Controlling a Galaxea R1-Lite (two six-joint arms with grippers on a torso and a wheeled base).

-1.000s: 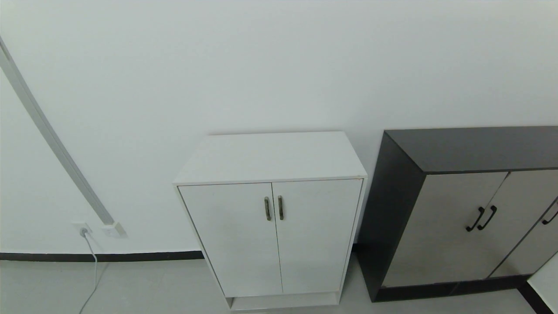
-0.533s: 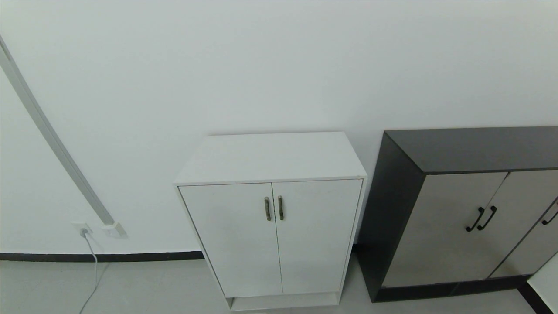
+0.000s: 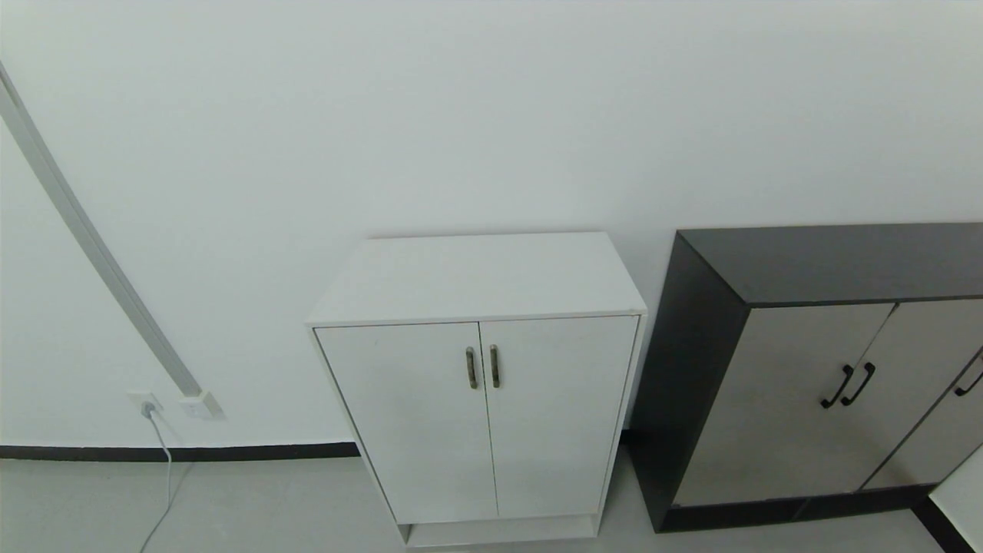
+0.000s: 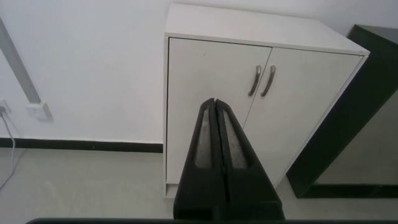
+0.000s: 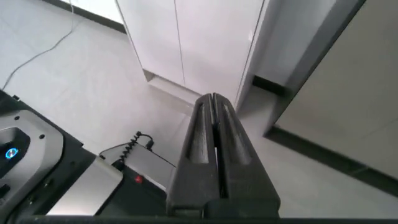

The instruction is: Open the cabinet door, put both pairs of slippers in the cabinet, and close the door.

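White wall point(image 3: 491, 115), black skirting point(image 3: 177, 452), grey floor point(image 3: 253, 507), dark cabinet point(image 3: 845, 261) on the right, wall socket point(image 3: 144, 402)

Black cabinet point(image 3: 833, 265), doors shut, stands against the wall point(image 3: 491, 115); a cable point(image 3: 166, 459) hangs from a socket point(image 3: 143, 402)

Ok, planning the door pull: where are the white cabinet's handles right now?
In the head view the two handles sit side by side where the closed doors meet, near the top of the white cabinet, which stands left of the black cabinet.
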